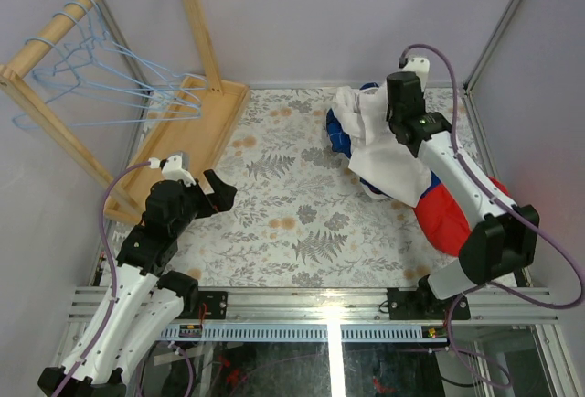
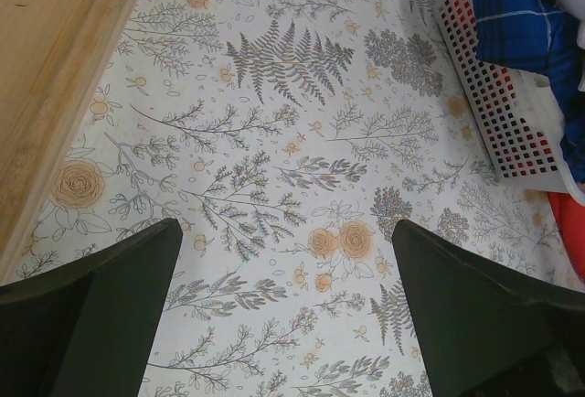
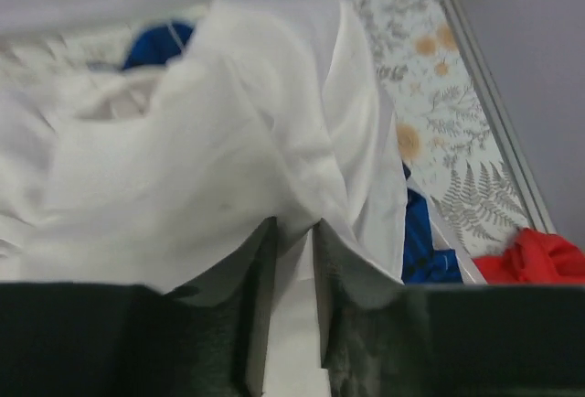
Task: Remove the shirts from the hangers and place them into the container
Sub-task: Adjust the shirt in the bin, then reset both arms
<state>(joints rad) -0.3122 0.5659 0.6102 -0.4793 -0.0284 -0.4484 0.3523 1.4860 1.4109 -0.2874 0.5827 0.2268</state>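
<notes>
Thin light-blue wire hangers [image 1: 101,81] are hanging on the wooden rack pole [image 1: 64,22] behind the left pincer [image 2: 283,232], which is hovering released above the floral tablecloth [image 2: 274,141]. The right pincer [image 3: 291,232] is grasping a plain white cloth shirt [image 3: 183,159]. Just beside it, the white perforated plastic basket [image 2: 503,113] is holding the dark blue checked shirt [image 2: 516,13].
</notes>
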